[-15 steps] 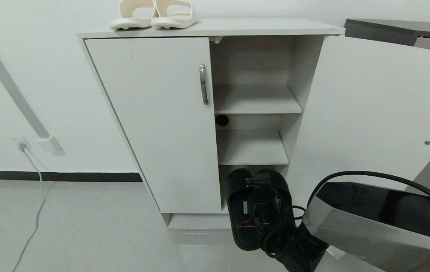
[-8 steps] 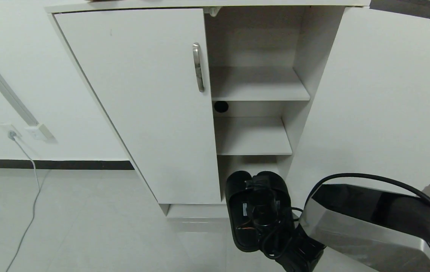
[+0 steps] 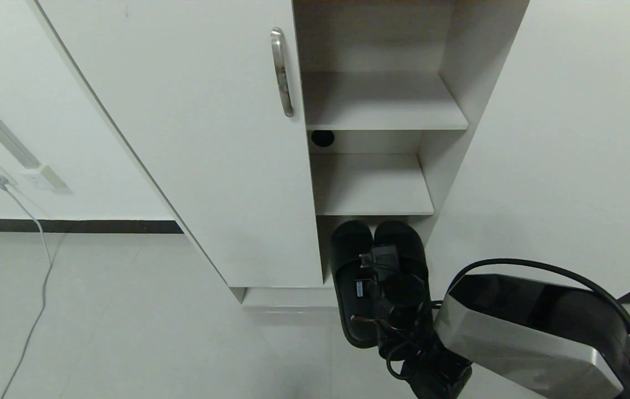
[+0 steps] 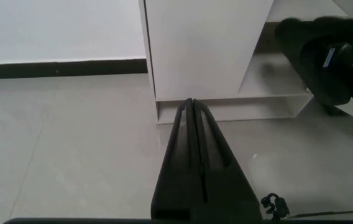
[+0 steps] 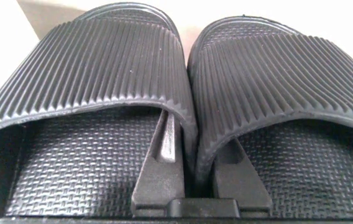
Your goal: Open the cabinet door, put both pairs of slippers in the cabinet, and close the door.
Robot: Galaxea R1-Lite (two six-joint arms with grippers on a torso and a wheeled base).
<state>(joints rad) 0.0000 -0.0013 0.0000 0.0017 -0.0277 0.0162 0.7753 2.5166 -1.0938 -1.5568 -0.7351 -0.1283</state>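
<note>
From the head camera, the cabinet (image 3: 475, 61) stands with its right-hand door (image 3: 569, 138) swung wide, so the opening step looks done. The left-hand door (image 3: 198, 138) is closed. The black slippers (image 3: 348, 244) hang side by side in the right claw (image 3: 384, 266), toes just under the lowest shelf (image 3: 370, 188) and heels out over the floor (image 3: 126, 321). I judge the first pair about halfway in (not yet set down). That leaves releasing it, the other pair, and shutting the door. The arm and its cables cover the heel of the right one of the slippers, and the floor of the bottom compartment is hidden behind them, so how much room lies ahead is hard to tell.

From the left wrist, the left claw (image 4: 192, 106) is pressed closed with nothing in it, low over the floor in front of the cabinet's base. The black slippers are off to one side by the opening.

From the right wrist, one finger (image 5: 164, 155) sits inside each slipper under its ribbed strap, and the two pinch the touching inner walls together (a firm-looking hold). The straps hide the fingertips.
</note>
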